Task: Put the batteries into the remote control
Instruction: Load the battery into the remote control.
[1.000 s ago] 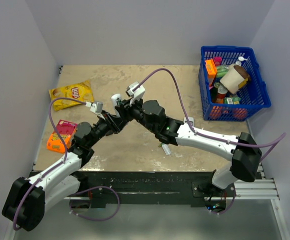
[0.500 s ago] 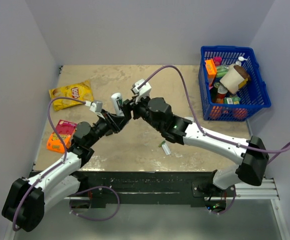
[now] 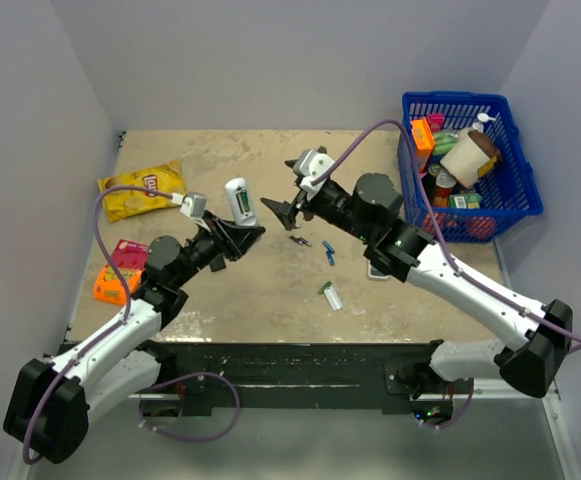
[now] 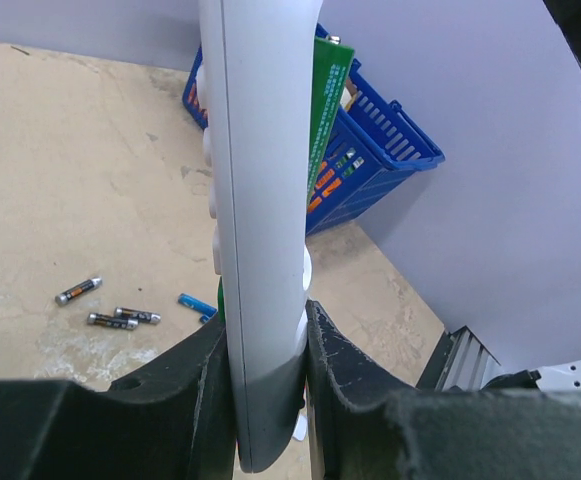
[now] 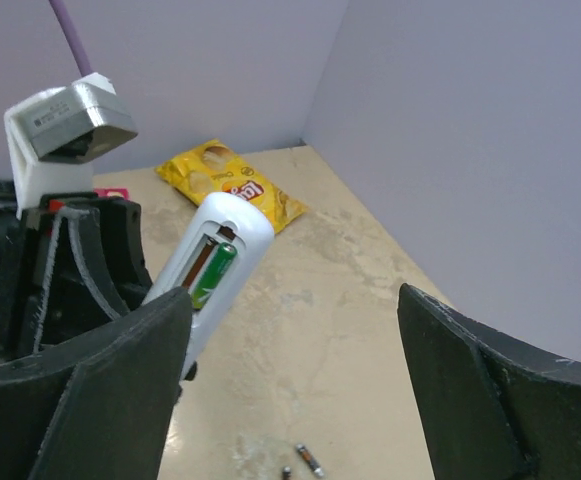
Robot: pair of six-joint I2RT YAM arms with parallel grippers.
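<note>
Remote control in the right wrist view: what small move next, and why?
Probably lower the open, empty right gripper toward the loose green cell on the table. The remote control shows one green battery seated in its open bay, the slot beside it seemingly empty.

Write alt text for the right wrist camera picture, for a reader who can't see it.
A slim white remote is held up at a tilt by the left arm's dark fingers, with one green battery seated in its open compartment. The right arm's fingers stand wide apart and empty in the foreground; a yellow chip bag lies on the tan table behind.
</note>
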